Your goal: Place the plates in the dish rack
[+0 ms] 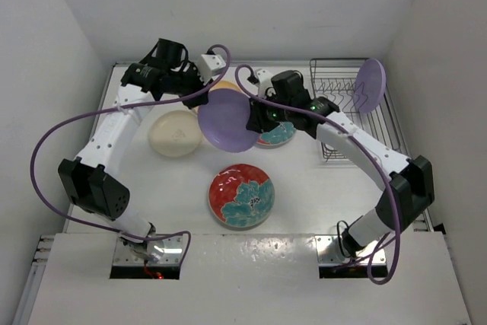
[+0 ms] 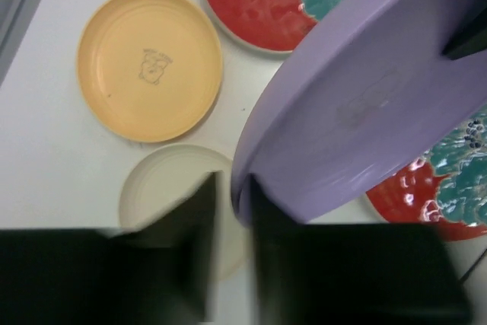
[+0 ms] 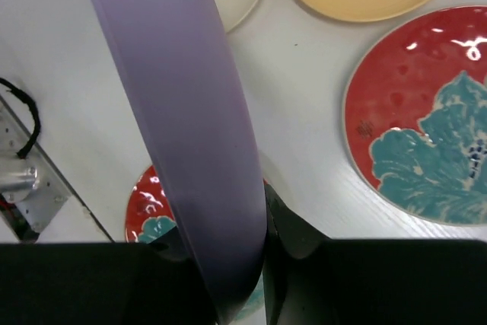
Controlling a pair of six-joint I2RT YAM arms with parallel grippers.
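Note:
A lilac plate [image 1: 226, 121] hangs tilted in the air above the table's middle, between both arms. My right gripper [image 1: 255, 116] is shut on its right rim, and the rim [image 3: 190, 112] fills the space between those fingers [image 3: 228, 264]. My left gripper [image 1: 206, 95] is at the plate's upper left edge. Its jaws stand slightly apart around the rim [image 2: 242, 188], with a sliver of gap on one side [image 2: 234, 211]. A second lilac plate [image 1: 370, 86] stands upright in the dish rack [image 1: 338, 81] at the back right.
On the table lie a cream plate [image 1: 175, 133], a red and teal floral plate [image 1: 241, 196], a second floral plate [image 1: 278, 135] partly under the right gripper, and an orange-yellow plate [image 2: 148, 62] mostly hidden behind the held plate. Purple cables loop over both arms.

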